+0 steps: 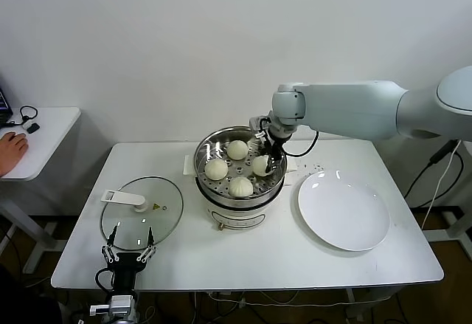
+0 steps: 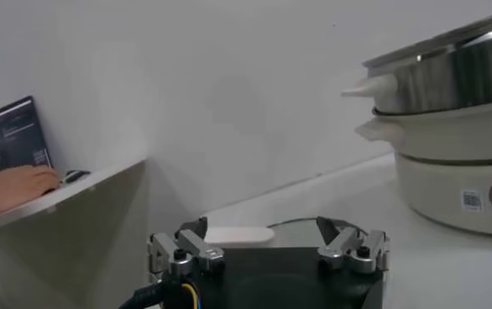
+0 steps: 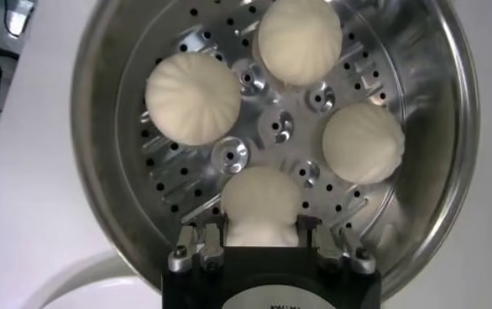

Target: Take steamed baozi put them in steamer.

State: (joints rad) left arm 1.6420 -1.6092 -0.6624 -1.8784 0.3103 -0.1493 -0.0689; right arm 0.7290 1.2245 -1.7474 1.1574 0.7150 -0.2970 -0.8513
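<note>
Four buns (image 3: 193, 97), off-white, smooth, domed, with faint pleats running to a pinched top; all sit upright on the perforated steel tray inside the steamer (image 1: 203, 154). Being round, they show no long axis; tops point up. Three lie free around the tray's centre. The fourth bun (image 3: 260, 201) rests at the tray's edge on the side nearest the plate, with the right gripper (image 3: 261, 237) over it, jaws set close against its two sides, clamped on it.

Steamer: one round, shiny stainless pot, white base, pale side handles, standing mid-table. Tray holes small and round, plus a few raised studs.

Flat glass lid (image 1: 142, 212), one, round, steel-rimmed with a white handle, lies to the left of the steamer. One white, round, glossy plate (image 1: 344, 211) lies to the steamer's right, near it.

Left gripper (image 1: 128, 253) hangs at the near table (image 1: 243, 261) edge, just in front of the lid, jaws apart, holding nothing.
</note>
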